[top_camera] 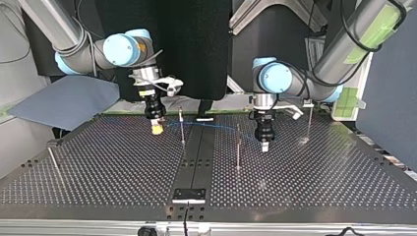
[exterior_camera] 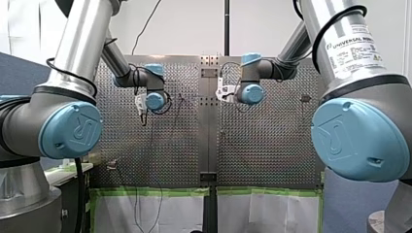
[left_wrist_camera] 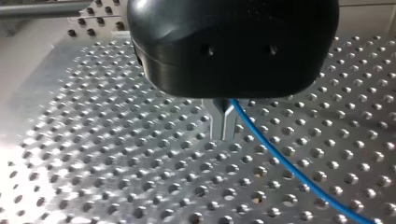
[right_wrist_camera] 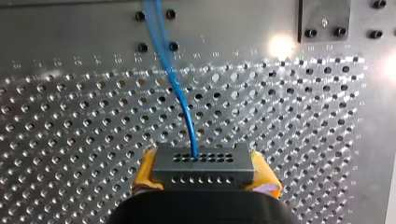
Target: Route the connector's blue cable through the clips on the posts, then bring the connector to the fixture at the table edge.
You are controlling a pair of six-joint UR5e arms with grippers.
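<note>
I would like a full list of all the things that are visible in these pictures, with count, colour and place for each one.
perforated metal table: one, silver, under everything.
thin metal posts: four visible, silver, spread over the table; the one at the top view's left leans.
thin blue cable: one, blue, stretched between the two grippers, past the middle posts.
dark grey rectangular connector: one, grey, at the cable's end, between yellow pads.
flat black fixture plate: one, black, at the table's near edge in the top view.
blue-grey sheet: one, beside the table at the top view's left.
my right gripper: one, yellow pads, fingers shut on the connector.
my left gripper: one, black with metal fingers, shut on the cable.
</note>
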